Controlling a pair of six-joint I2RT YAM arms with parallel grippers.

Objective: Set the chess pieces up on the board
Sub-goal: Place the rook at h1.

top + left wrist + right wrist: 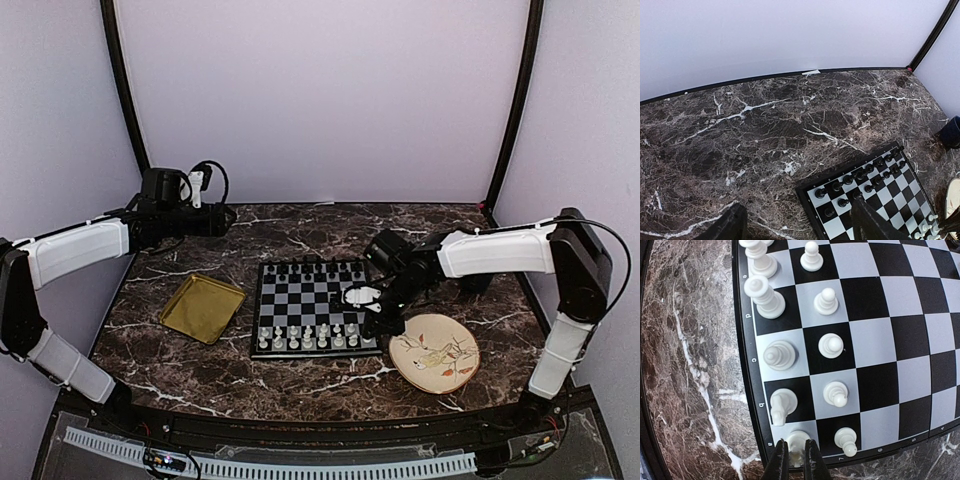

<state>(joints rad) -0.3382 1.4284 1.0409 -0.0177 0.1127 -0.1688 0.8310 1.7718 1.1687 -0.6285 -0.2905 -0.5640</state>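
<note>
The board [300,296] lies mid-table with tiny white chess pieces [305,338] lined along its two near rows and black chessmen [310,270] along the far rows. My right gripper [372,318] is at the board's near right corner. In the right wrist view my right gripper [796,462] is shut on a white piece [797,441] standing on the corner square marked a, beside a white knight [781,405] on the board [875,340]. My left gripper [215,218] hangs open and empty over the far left of the table; its wrist view [800,227] shows the board's far corner [900,195].
A square gold tray [202,307] lies left of the board. A round patterned plate [435,352] lies right of it, just under my right arm. Marble table top surrounds them, with walls at the back and sides.
</note>
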